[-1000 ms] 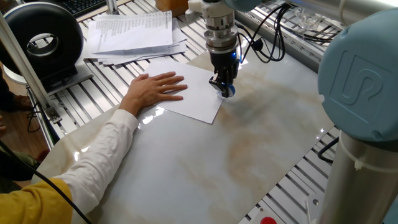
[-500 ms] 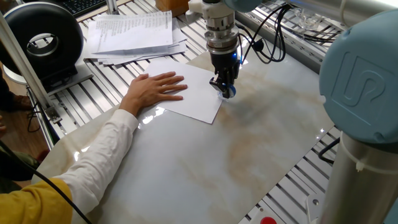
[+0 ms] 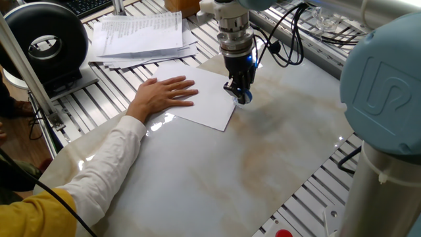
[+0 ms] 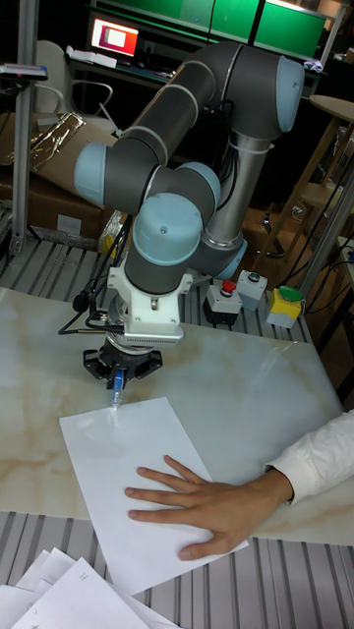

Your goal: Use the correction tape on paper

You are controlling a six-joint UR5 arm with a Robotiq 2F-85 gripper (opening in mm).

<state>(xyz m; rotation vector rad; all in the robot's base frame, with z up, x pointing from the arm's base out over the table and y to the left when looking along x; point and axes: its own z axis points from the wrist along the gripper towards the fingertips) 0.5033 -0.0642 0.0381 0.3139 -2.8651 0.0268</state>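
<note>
Nearest the fixed camera, a sleeve of yellow and white runs up to a person's hand (image 3: 163, 95) lying flat, palm down, on the paper (image 3: 209, 105). Paper: one plain white sheet, flat on the marble-patterned desk (image 3: 250, 164), one corner pointing toward the camera. Beyond the hand, at the paper's edge farthest from the wrist, the gripper (image 3: 239, 92) points down at a slight tilt from the arm. Its fingers are clamped on the correction tape (image 3: 243, 97), a small blue and clear piece held upright, tip at or just above the paper's edge; contact cannot be judged from either view. In the tall fixed view the tape (image 4: 117, 385) sits at the middle of the paper's far edge, with the gripper (image 4: 119, 371) directly above and the hand (image 4: 202, 501) spread lower on the sheet. Past the paper, on the slatted frame, a stack of printed papers (image 3: 141, 34) lies close to the sheet's far side. Left of that stack stands a black ring-shaped device (image 3: 45, 41). Cables (image 3: 289, 39) loop behind the gripper.
</note>
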